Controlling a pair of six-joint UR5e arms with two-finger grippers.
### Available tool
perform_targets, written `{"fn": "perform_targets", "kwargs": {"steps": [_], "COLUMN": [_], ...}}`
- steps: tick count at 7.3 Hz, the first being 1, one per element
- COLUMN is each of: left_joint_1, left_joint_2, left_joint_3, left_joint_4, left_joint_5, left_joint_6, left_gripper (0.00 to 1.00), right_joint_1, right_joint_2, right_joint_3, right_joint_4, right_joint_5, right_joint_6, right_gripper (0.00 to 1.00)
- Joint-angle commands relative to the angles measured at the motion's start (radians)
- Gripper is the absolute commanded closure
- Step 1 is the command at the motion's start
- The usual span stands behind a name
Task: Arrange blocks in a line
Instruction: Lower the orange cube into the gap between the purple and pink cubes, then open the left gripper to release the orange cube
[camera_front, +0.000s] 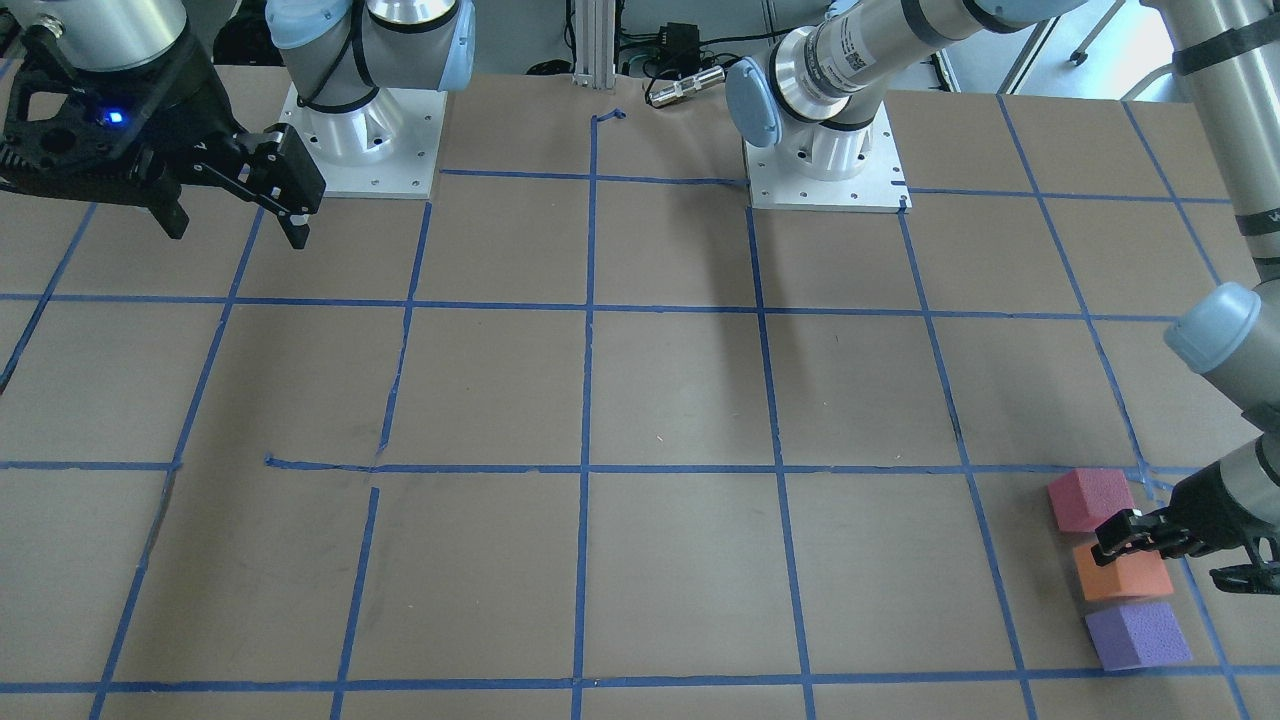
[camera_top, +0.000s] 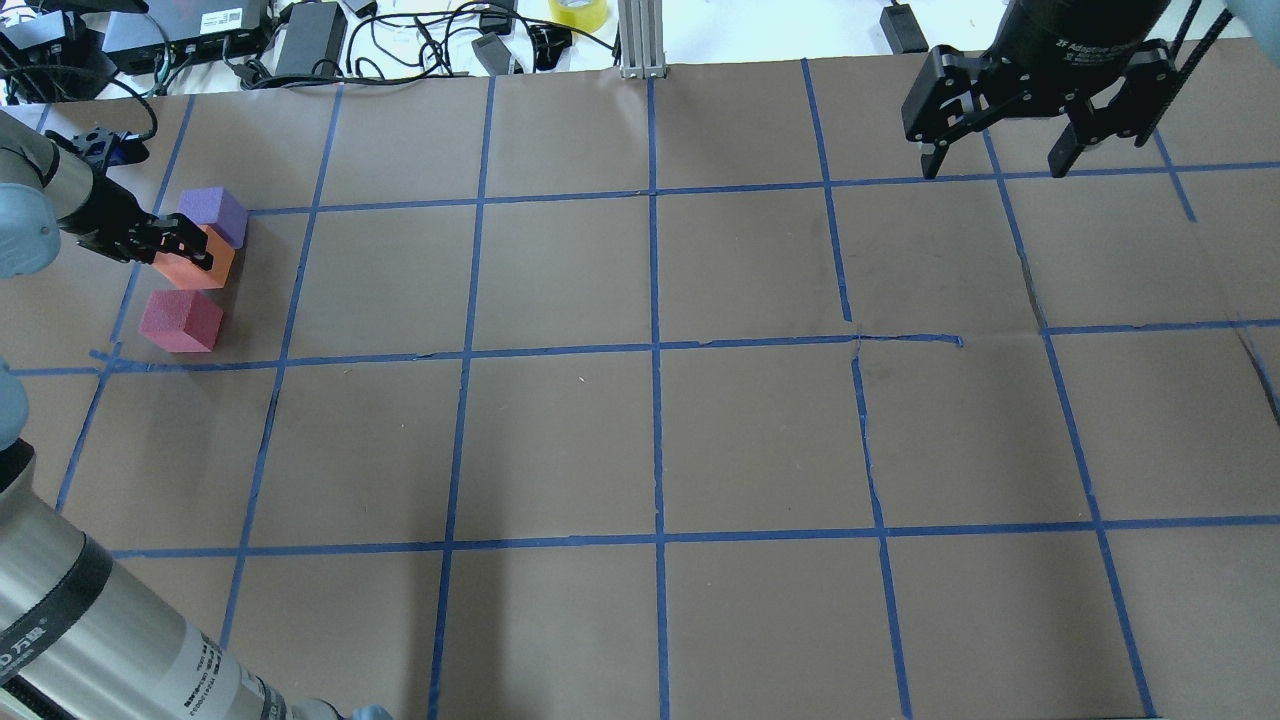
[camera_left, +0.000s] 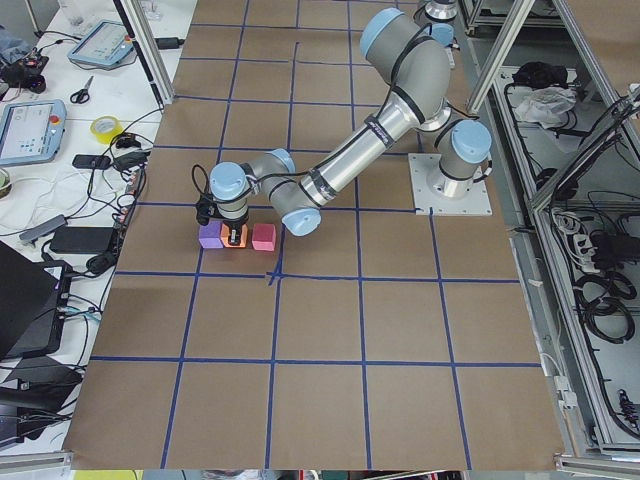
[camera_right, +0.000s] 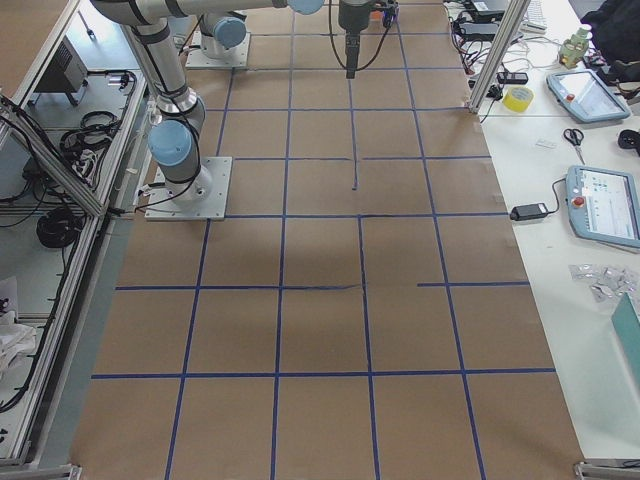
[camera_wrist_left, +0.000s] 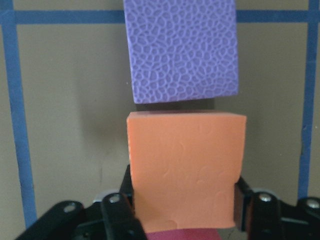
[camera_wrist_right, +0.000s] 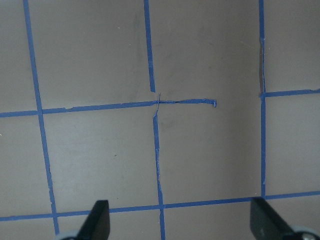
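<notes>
Three small matte foam cubes are set in a short row by the far left edge of the brown paper-covered surface (camera_top: 640, 440), inside one square of blue tape lines (camera_top: 655, 350). The orange foam cube (camera_wrist_left: 185, 160) is clenched by the left tool (camera_wrist_left: 184, 200), with a finger pressed to each side face. Whether it rests on the surface cannot be told. The purple foam cube (camera_wrist_left: 180, 50) lies straight ahead of the tool, across a narrow gap and turned slightly. The pinkish-red foam cube (camera_top: 181, 320) lies behind, under the wrist, a little apart.

The row's long axis is crossed at right angles by the closing direction, so only a small nudge along it, or a release, is judged to be needed. The right tool (camera_top: 995, 160) is held spread and empty, well apart — the left arm is far nearer. Pitted, unglossy faces of equal size are shown.
</notes>
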Motion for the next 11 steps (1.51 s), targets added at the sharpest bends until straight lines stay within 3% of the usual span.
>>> {"fn": "perform_targets", "kwargs": {"steps": [1, 4, 7, 10, 11], "left_joint_1": [0.003, 0.004, 0.007, -0.049, -0.115], "left_joint_2": [0.003, 0.002, 0.095, 0.312, 0.366], "left_joint_3": [-0.015, -0.019, -0.008, 0.041, 0.041], "left_joint_4": [0.007, 0.007, -0.046, -0.434, -0.470], "left_joint_5": [-0.001, 0.002, 0.043, 0.055, 0.057], "left_joint_6": [0.005, 0.016, 0.024, 0.010, -0.033], "left_gripper": [0.17, 0.12, 0.07, 0.03, 0.03], "right_joint_1": [0.000, 0.000, 0.000, 0.000, 0.000], "right_joint_2": [-0.002, 0.000, 0.000, 0.001, 0.000], "right_joint_3": [0.000, 0.000, 0.000, 0.002, 0.002], "right_joint_4": [-0.004, 0.001, 0.000, 0.001, 0.000], "right_joint_5": [-0.001, -0.002, -0.002, -0.002, -0.002], "right_joint_6": [0.000, -0.002, -0.003, -0.005, -0.005], "right_gripper": [0.00, 0.00, 0.00, 0.00, 0.00]}}
